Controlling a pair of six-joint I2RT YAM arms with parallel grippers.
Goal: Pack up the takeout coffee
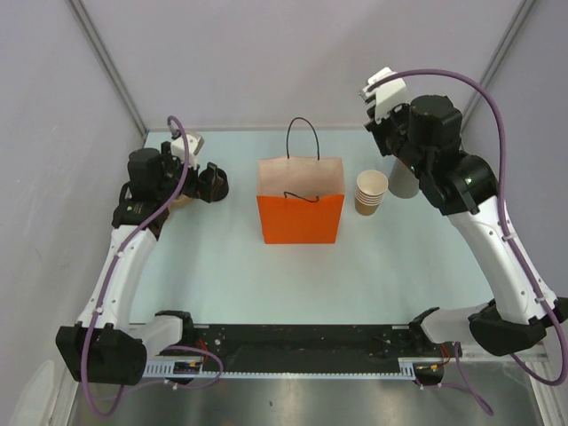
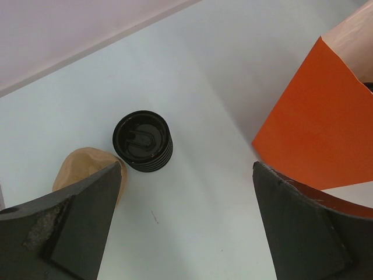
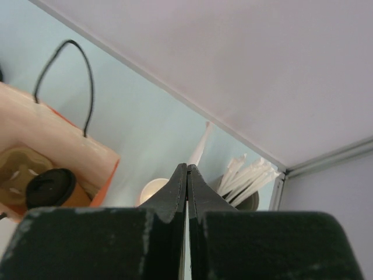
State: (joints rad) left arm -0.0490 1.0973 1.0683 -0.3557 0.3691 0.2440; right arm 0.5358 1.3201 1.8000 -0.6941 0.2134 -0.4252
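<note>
The lidded cup (image 3: 51,189) sits inside the orange bag (image 1: 300,217), at the lower left of the right wrist view. Right of the bag stand stacked tan cups (image 1: 371,193) and a pot of white sticks (image 3: 245,178). The right claw (image 3: 187,175) is pinched together on a white stick. The left claw (image 2: 187,192) gapes wide near a pile of black lids (image 2: 143,142) and a tan thing (image 2: 81,166), maybe a cup. The surface (image 1: 222,275) is pale blue.

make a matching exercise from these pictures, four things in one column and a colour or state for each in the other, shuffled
Things:
1. left end effector
2. right end effector
3. paper bag
4. stack of lids

Colour or state:
a. black
b. shut
c. orange
d. open

Pairs: 1-d, 2-b, 3-c, 4-a
</note>
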